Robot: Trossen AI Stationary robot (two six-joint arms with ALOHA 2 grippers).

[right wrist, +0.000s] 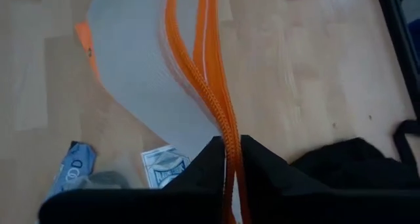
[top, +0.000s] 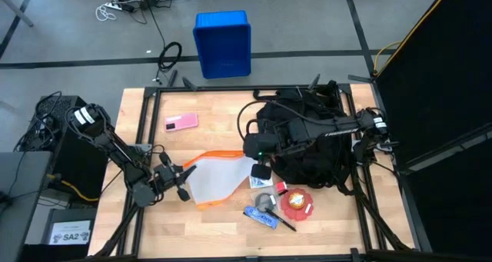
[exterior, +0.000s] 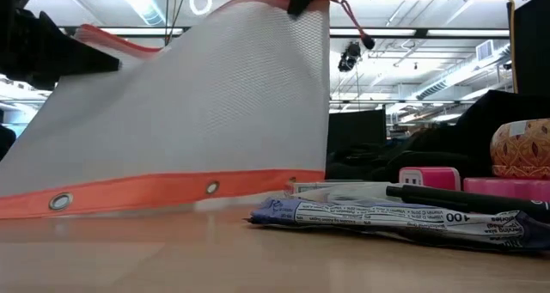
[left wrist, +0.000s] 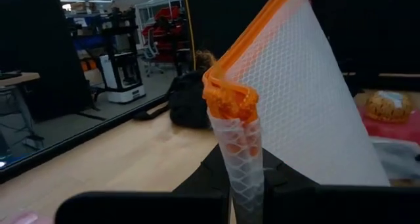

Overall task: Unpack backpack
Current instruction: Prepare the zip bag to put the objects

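Two arms hold one white mesh pouch [top: 219, 177] with orange trim stretched above the bench [top: 207, 223]. Largest, the backpack [top: 311, 139] lies at the bench's right side, under the right arm, just behind the right fingers [right wrist: 226, 158], which pinch the pouch's orange zipper. Left fingers [left wrist: 239, 184] are clamped on its opposite corner, well apart from the backpack.

"SA2" on label [top: 69, 235]; "100" on wrapper [exterior: 404, 216].
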